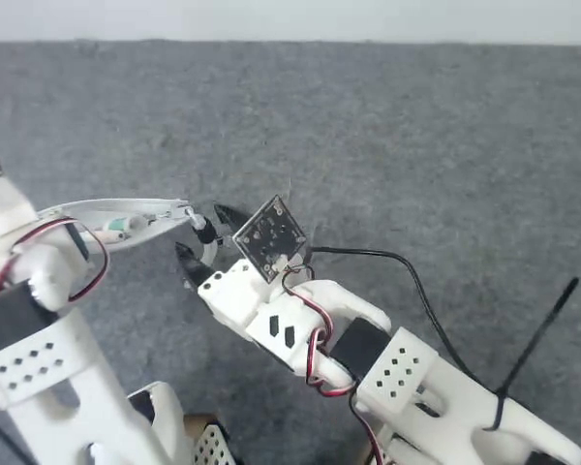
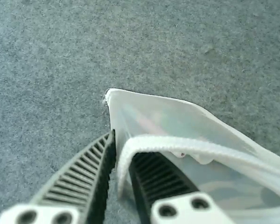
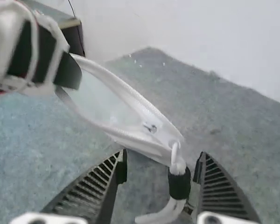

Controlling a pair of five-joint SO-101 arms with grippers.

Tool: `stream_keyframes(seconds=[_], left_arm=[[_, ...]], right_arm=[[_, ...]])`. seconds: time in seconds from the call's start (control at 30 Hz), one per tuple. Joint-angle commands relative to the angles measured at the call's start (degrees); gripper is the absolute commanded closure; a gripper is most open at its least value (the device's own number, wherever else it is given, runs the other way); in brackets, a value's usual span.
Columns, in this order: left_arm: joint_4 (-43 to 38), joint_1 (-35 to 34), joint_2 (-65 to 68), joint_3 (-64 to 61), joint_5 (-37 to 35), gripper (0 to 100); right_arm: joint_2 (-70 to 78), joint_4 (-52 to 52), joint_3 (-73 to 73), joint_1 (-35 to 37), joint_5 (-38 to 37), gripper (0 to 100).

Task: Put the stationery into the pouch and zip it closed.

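At left gripper (image 2: 117,148): fingers clamped on pouch (image 2: 177,121) rim.
At right gripper (image 3: 161,161): fingers apart, zipper pull (image 3: 177,163) between them.
Below: grey carpet (image 1: 416,126).

a grey, felt-like covering (image 1: 416,126) is seen spread over the table, its short nap flecked with lighter and darker fibres. at the far side it is met by a pale, plain wall (image 1: 290,19), and the line where the two join is drawn straight across the top of the high view. in the right wrist view the wall is shown rising white and unmarked behind the covering. in the left wrist view the nap is seen at close range and a slightly mottled texture is made out. the surface is lit softly and evenly, and only faint, blurred shadows are cast on it.
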State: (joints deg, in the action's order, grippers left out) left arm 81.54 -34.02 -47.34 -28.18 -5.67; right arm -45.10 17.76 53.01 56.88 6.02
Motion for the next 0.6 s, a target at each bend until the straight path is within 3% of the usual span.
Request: stream_keyframes(seconds=[0.0,0.57], left_arm=[[-1.5,0.4,0.0,-0.2,-0.8,99],[-1.5,0.4,0.0,-0.8,-0.7,99]], right_arm=[[-2.2,2.8,-0.2,-1.1,-0.7,76.8],[14.9,-11.2,0.0,-3.9,-0.6,76.8]])
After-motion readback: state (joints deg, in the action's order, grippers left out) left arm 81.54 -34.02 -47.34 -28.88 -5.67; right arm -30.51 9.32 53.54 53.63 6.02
